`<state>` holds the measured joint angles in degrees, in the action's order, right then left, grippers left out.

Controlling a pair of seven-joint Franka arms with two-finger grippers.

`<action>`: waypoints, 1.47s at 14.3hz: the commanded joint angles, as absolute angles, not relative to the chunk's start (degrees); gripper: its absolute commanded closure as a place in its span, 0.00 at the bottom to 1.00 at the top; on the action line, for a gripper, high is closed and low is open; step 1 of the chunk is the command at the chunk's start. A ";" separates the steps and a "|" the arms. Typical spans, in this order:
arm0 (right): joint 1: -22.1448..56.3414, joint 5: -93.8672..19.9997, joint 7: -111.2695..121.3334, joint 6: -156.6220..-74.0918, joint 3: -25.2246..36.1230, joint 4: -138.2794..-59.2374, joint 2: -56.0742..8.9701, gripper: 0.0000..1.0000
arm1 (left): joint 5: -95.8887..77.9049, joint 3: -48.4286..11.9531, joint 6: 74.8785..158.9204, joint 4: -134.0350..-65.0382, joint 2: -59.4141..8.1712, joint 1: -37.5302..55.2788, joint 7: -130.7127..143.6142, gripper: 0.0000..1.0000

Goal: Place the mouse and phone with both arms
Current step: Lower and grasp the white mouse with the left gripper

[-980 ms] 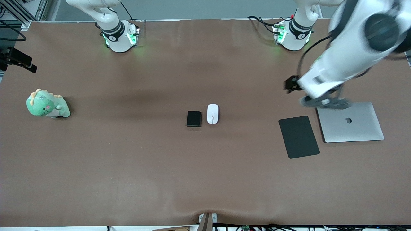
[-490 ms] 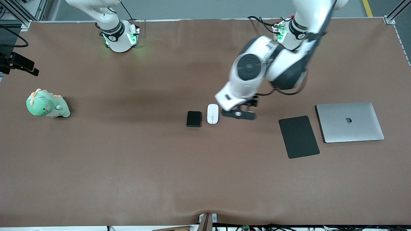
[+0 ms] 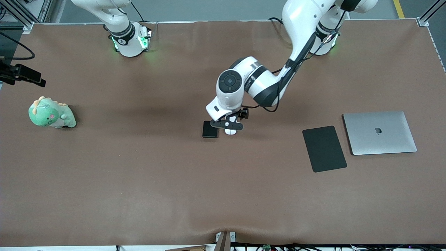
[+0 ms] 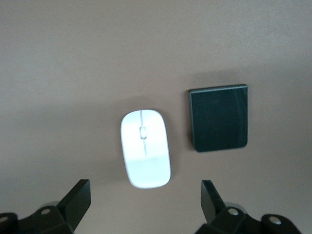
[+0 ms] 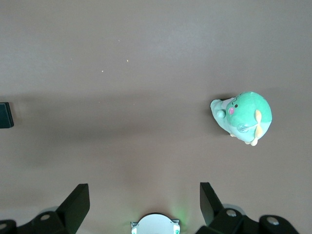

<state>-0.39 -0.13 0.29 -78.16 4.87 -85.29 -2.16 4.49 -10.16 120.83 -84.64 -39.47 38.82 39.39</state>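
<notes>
The white oval mouse (image 4: 145, 154) lies on the brown table beside the small black phone (image 4: 219, 118), at the table's middle. In the front view my left gripper (image 3: 228, 124) hangs over the mouse (image 3: 230, 132) and hides most of it; the phone (image 3: 210, 129) shows next to it, toward the right arm's end. My left gripper (image 4: 145, 200) is open and empty, its fingers apart above the table. My right gripper (image 5: 144, 202) is open and empty, high over the table by its own base (image 5: 155, 225). It is at the left edge of the front view.
A green plush dinosaur (image 3: 51, 113) sits near the right arm's end; it also shows in the right wrist view (image 5: 243, 117). A large black mouse pad (image 3: 324, 149) and a closed silver laptop (image 3: 379, 132) lie toward the left arm's end.
My left arm has swung from over the laptop toward the table's middle and come down over the mouse. The mouse and phone have not moved.
</notes>
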 commanded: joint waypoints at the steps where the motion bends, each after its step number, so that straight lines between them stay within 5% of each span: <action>1: -0.79 0.70 0.79 -77.78 4.57 -84.99 -4.12 0.00 | 9.21 -9.49 121.99 -82.79 -43.14 40.43 43.15 0.00; 4: -0.88 0.70 0.79 -77.78 4.57 -84.90 -5.53 0.00 | 10.28 -9.58 122.52 -83.49 -43.86 40.61 45.96 0.00; 6: -0.88 0.70 0.79 -77.87 4.57 -84.90 -6.85 0.00 | 10.20 -9.58 122.61 -83.67 -44.12 40.17 46.40 0.14; 15: -0.88 0.26 0.53 -78.49 4.57 -84.99 -12.38 0.00 | 10.28 -9.58 126.56 -83.85 -48.16 40.25 50.62 0.15; 17: -0.70 -0.35 0.44 -79.27 4.48 -85.08 -13.79 0.00 | 10.28 -9.58 126.56 -83.85 -48.51 40.25 50.45 0.35; 21: 0.35 -1.92 0.18 -81.47 4.31 -85.25 -16.34 0.00 | 10.28 -9.58 126.13 -83.85 -48.17 40.25 50.54 0.97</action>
